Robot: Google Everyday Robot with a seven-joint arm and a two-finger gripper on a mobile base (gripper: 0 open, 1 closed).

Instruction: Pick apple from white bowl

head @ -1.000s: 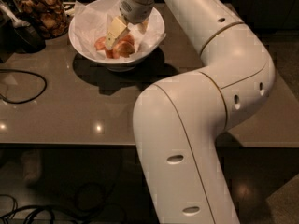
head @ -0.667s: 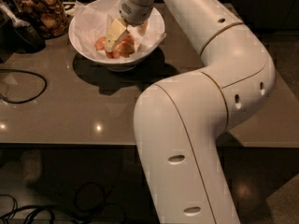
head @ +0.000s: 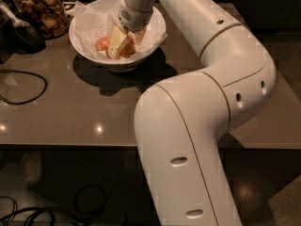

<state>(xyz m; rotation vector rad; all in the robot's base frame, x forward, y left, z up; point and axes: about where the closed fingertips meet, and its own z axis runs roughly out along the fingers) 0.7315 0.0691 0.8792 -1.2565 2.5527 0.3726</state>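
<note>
The white bowl (head: 84, 22) stands at the back left of the table and is lined with crinkled white paper. A reddish-orange apple (head: 101, 44) lies in its middle. My gripper (head: 123, 45) reaches down into the bowl from above, right at the apple, and covers part of it. The arm comes over the bowl's right rim.
A glass jar of brown snacks (head: 41, 9) stands left of the bowl, next to a dark object (head: 21, 34). A black cable (head: 23, 86) loops on the brown table (head: 70, 117). My white arm (head: 197, 126) fills the right foreground. More cables lie on the floor (head: 28, 211).
</note>
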